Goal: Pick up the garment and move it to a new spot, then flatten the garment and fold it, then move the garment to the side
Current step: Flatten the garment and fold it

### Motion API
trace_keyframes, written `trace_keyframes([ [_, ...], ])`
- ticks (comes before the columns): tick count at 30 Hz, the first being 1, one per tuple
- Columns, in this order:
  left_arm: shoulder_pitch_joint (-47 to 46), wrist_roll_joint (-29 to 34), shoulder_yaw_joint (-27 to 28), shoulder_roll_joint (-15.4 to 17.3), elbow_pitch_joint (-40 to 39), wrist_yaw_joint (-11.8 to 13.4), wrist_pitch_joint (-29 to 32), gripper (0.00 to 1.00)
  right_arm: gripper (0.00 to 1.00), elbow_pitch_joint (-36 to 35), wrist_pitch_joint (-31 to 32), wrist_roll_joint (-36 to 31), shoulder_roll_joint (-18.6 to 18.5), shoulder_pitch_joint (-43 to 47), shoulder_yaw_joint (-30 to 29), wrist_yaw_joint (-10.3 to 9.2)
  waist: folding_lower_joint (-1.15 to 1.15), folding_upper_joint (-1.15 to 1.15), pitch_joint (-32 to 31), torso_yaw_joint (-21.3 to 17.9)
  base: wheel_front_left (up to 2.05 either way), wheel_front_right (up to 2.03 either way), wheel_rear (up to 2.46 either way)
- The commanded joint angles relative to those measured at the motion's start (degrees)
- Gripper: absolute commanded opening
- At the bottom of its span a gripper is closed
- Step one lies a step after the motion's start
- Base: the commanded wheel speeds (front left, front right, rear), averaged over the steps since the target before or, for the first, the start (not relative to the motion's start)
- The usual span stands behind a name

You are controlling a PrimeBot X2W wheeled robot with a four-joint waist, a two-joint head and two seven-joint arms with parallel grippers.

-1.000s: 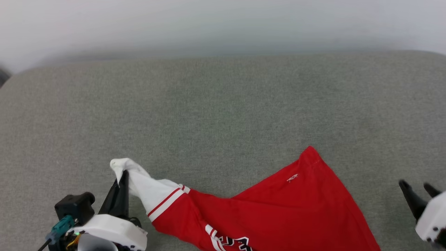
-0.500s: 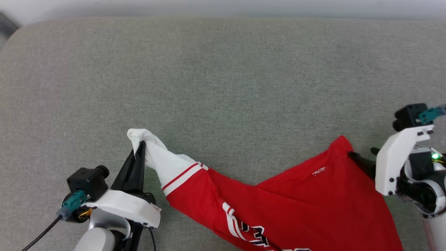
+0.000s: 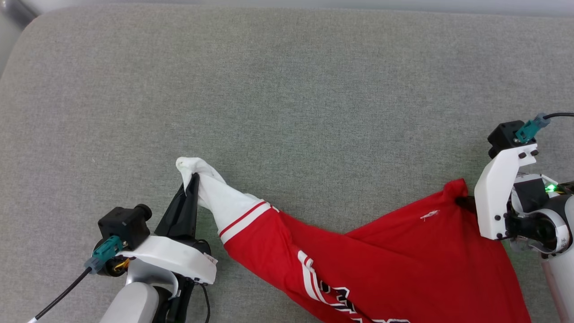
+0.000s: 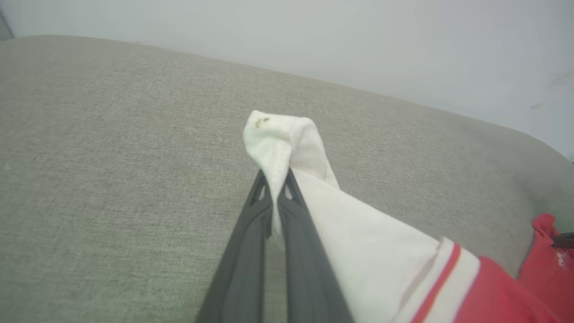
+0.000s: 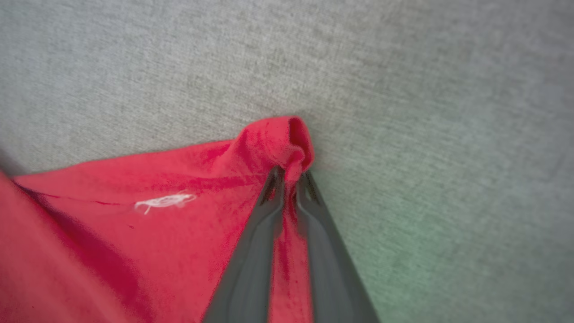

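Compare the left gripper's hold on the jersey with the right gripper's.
The left gripper pinches the white sleeve end; the right gripper pinches a red corner. The left gripper's fingers point up the head view; the right gripper's point left in it. Both are shut on the garment.

Bright, even, diffuse light is falling across the grey fabric surface (image 3: 287, 89), and only faint, soft shadows are lying under the garment (image 3: 381, 255). Head view is reading sharp, with a small green lamp (image 3: 548, 188) glowing. Right wrist view is smearing with blur, and a green cast is tinting its lower right. Left wrist view is softening in the foreground.
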Motion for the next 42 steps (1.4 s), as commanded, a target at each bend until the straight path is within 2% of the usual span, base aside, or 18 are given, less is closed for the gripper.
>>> trace_keyframes([
  [1,-0.55,-0.23,0.2,0.04,0.22,-0.17,-0.35,0.0,0.0,2.12,0.48,0.4,1.14,2.05,1.63,-0.02,0.0,0.0,-0.09,0.01,0.0,0.0,0.0],
  [6,-0.24,-0.69,-0.01,-0.12,1.64,-0.27,-0.62,0.0,0.0,0.76,-1.39,1.13,0.12,1.22,1.97,-0.01,0.0,0.0,-1.64,-0.35,0.0,0.0,0.0],
  [14,-1.54,-1.11,0.27,0.99,3.22,-0.95,0.1,0.0,0.0,-0.08,-10.3,-0.23,-1.57,-0.22,1.58,-0.02,0.0,0.0,-8.29,-2.11,0.0,0.0,0.0],
  [19,-6.71,0.1,0.08,2.88,4.81,-1.94,1.69,0.0,0.0,0.81,-17.2,-3.32,-2.76,-1.95,1.44,-0.02,0.0,0.0,-12.38,-3.21,0.0,0.0,0.0],
  [26,-17.95,1.39,-0.39,4.16,9.8,-3.89,3.74,0.0,0.0,2.27,-25.94,-6.51,-1.92,-6.14,-0.44,-0.03,0.0,0.0,-15.37,-5.14,0.0,0.0,0.0],
  [32,-29.01,1.77,0.13,4.36,16.78,-5.36,4.12,0.0,0.0,4.04,-30.22,-9.44,-1.82,-12.15,-1.1,-0.03,0.0,0.0,-14.78,-6.77,0.0,0.0,0.0],
  [37,-39.09,1.79,0.97,4.46,23.17,-6.65,3.79,0.0,0.0,5.83,-32.64,-11.11,-1.73,-18.73,-1.67,-0.03,0.0,0.0,-11.82,-7.66,0.0,0.0,0.0],
  [42,-49.83,1.6,2.81,5.07,28.37,-6.25,3.4,0.0,0.0,7.55,-35.45,-12.89,-1.33,-26.81,-2.45,-0.05,0.0,0.0,-6.78,-8.42,0.0,0.0,0.0],
])
